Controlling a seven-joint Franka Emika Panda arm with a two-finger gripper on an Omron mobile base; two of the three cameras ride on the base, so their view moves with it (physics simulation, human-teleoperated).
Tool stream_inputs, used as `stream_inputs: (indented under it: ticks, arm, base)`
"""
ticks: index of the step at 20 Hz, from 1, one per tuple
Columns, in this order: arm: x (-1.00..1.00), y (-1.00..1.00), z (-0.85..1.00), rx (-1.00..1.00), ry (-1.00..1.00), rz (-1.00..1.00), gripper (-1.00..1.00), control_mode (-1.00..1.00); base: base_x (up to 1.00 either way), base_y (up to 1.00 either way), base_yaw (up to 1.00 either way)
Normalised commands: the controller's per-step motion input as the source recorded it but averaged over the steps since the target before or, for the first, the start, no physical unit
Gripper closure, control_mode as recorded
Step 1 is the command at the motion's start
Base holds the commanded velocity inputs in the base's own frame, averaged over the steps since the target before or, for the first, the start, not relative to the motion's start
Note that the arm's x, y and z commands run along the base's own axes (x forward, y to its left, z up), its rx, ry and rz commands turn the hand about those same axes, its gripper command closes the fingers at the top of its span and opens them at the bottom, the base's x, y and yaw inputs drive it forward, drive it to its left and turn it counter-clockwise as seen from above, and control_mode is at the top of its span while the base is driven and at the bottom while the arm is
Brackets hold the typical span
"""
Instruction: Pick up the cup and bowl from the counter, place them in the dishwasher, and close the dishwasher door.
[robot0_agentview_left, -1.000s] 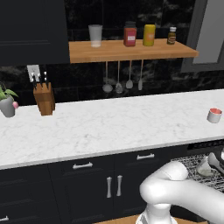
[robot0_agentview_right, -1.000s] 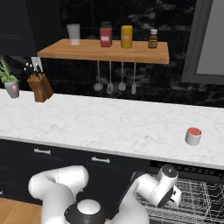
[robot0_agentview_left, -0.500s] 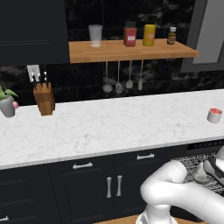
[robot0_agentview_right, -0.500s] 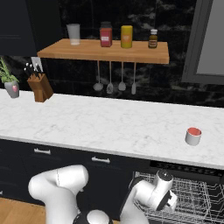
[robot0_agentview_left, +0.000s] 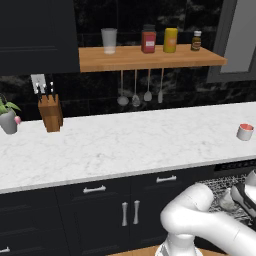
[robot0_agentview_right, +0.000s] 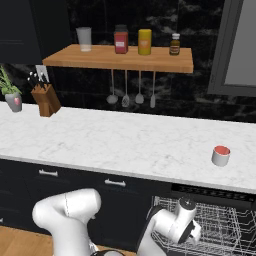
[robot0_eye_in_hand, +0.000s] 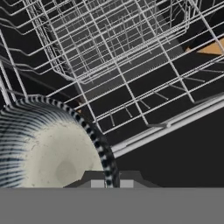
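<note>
Two changes stand out against the picture of a second ago: the white arm has sunk lower in front of the dark cabinets, and its wrist now hangs right over the pulled-out wire rack of the dishwasher, where before it sat slightly higher above it. The pincer is clamped shut on the rim of a bowl, a round dish with a speckled cream inside and a rim ribbed in dark and pale stripes; in the left base view the bowl shows as a pale disc at the wrist. Thin grey metal rods form the rack's grid, shiny against the black cavity beneath it. Up on the counter, a smooth white marble slab with faint grey veins, the cup stands where it stood before, short and white with a red-orange inside, near the right end above the dishwasher.
</note>
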Motion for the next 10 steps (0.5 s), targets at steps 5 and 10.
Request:
stream_inputs:
  ticks: [5, 10]
  arm:
    - [0.16, 0.00, -0.02, 0.00, 0.00, -0.02, 1.00, -1.00]
    - [0.15, 0.00, -0.30, 0.00, 0.00, -0.01, 1.00, -1.00]
  base:
    - [0.00, 0.00, 0.00]
    - [0.00, 0.00, 0.00]
